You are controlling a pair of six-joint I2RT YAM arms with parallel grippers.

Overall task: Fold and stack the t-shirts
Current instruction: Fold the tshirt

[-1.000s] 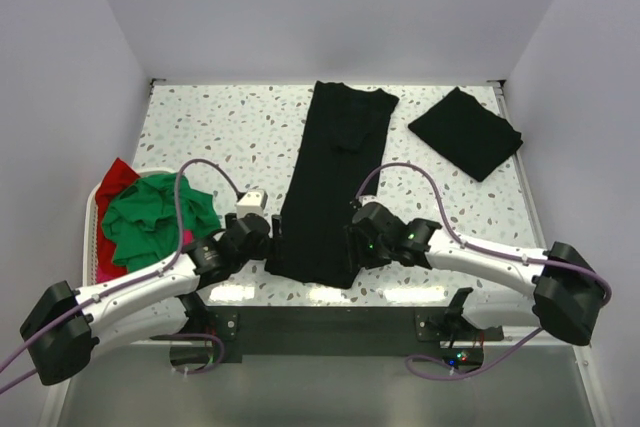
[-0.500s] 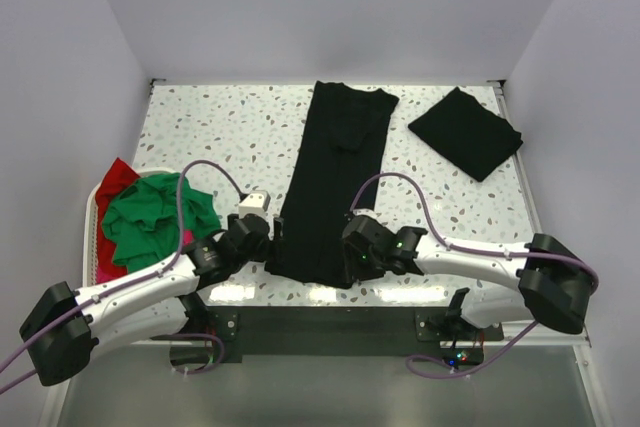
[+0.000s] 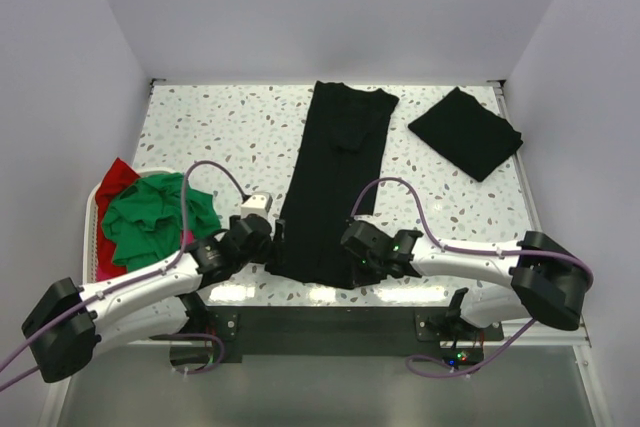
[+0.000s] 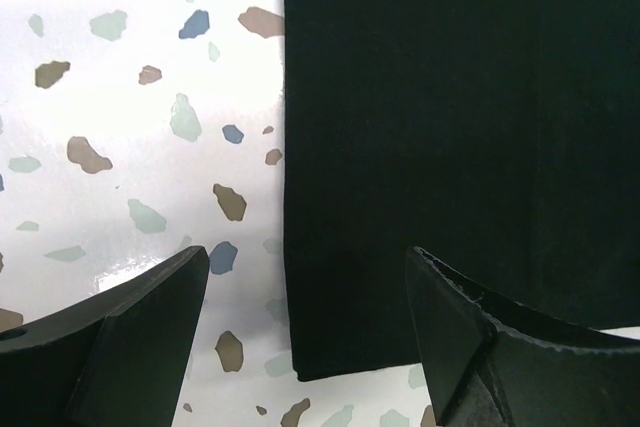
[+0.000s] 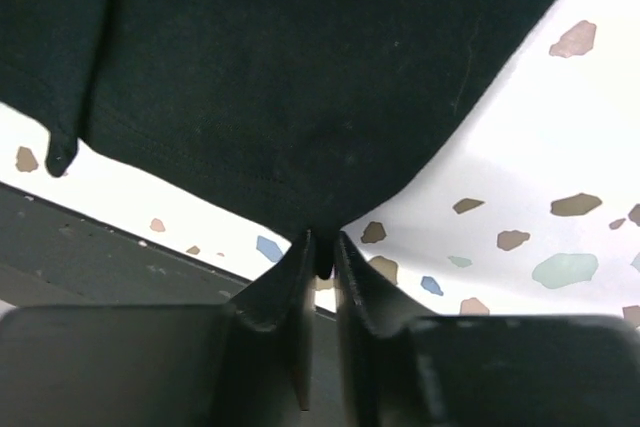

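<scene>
A long black t-shirt point(image 3: 335, 172), folded lengthwise, lies down the middle of the table. My right gripper point(image 3: 350, 265) is at its near right corner. In the right wrist view this gripper point(image 5: 320, 247) is shut on a pinch of the black hem point(image 5: 300, 77), which rises slightly off the table. My left gripper point(image 3: 272, 237) hovers open at the near left corner. The shirt's edge point(image 4: 450, 147) runs between its spread fingers point(image 4: 150, 317), which touch nothing. A second black t-shirt point(image 3: 465, 132) lies folded at the back right. Green point(image 3: 155, 215), red point(image 3: 118, 175) and magenta point(image 3: 103, 265) t-shirts are heaped at the left.
The coloured shirts sit in a white basket point(image 3: 97, 199) at the table's left edge. The speckled table point(image 3: 220, 137) ends at a dark strip just on the near side of my grippers. White walls close the back and both sides.
My right gripper has moved down and nearer, to the hem, and has shut on the black cloth. The left gripper has stayed open in place.
</scene>
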